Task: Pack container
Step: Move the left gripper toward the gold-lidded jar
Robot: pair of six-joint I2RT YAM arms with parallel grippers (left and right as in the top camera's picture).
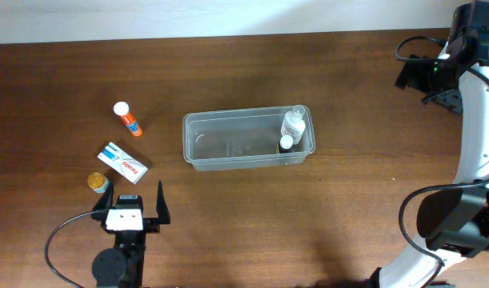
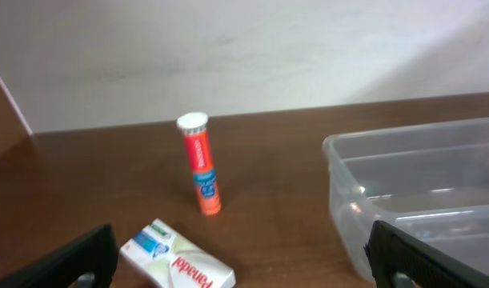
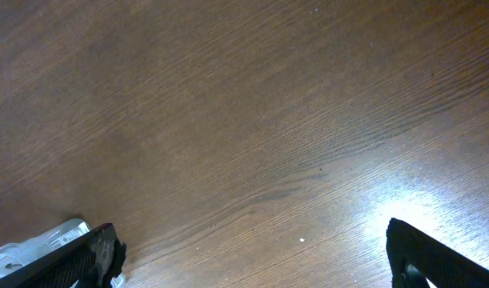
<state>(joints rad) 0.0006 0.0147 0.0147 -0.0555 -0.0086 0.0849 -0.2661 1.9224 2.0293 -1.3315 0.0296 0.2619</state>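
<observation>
Black and spread wide apart, the two fingers of my left pincer (image 1: 134,198) (image 2: 242,240) are held well above the near left of the brown wooden table (image 1: 252,224), holding no object. Close by the tip of its left finger stands a small jar (image 1: 98,183) with a yellowish lid. Just beyond the pincer lies a white box (image 1: 122,162) (image 2: 176,264) with blue and red print, set at a slant. Farther out again lies an orange tube (image 1: 128,119) (image 2: 201,164) with a white cap, apart from the box. The clear plastic tub (image 1: 188,140) (image 2: 388,142) rests on the table near the middle, off to the right of my left pincer and well apart from it, with its long sides running left to right. A white bottle and a small dark one with a white cap are inside it at its right end, the bigger one behind the smaller. My right pincer (image 1: 410,74) (image 3: 252,256) is up at the far right corner, well away from the tub, and its dark fingers also stand wide apart over bare wood grain. At the lower left edge of the right wrist view, beside one finger, shows a pale, clear scrap that I cannot identify.
</observation>
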